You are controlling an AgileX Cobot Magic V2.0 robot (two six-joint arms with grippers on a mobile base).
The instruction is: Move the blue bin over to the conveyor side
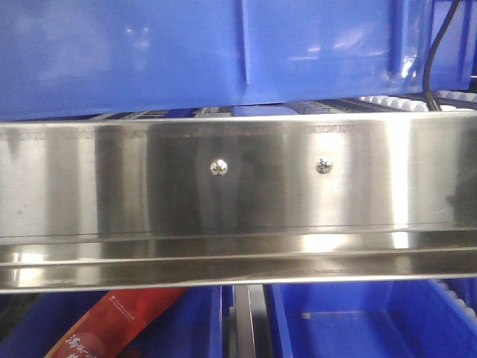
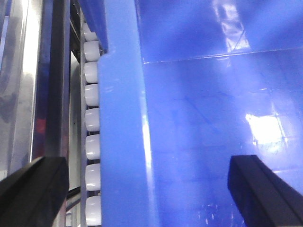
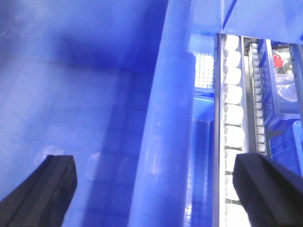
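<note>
- Front view: blue bin up top, apparently resting on white rollers just behind the stainless rail with its 2 screws. Only the lower side wall showing, top cut off. No arms or grippers anywhere here, and no conveyor belt either, so no clue about the direction of travel. Below the rail, another bin with a red packet, not the target.
- Left wrist view: left gripper spread wide, straddling the bin's rim, with 1 of the fingers outside over the rollers and the other inside over the floor. Not pinching anything yet. Looks like the grab-the-rim step. Best bet: drop straight down until well past the lip, then close square on the wall, keeping the outer finger off the rollers.
- Right wrist view: right gripper, same deal, wide apart across another stretch of rim, nothing pinched. Worth closing both sides together and lifting level to avoid twisting the bin. Only the fingertips showing in both wrist views, so depth below the rim hard to judge. Glare on the glossy plastic, so can't rule out small contents.
</note>
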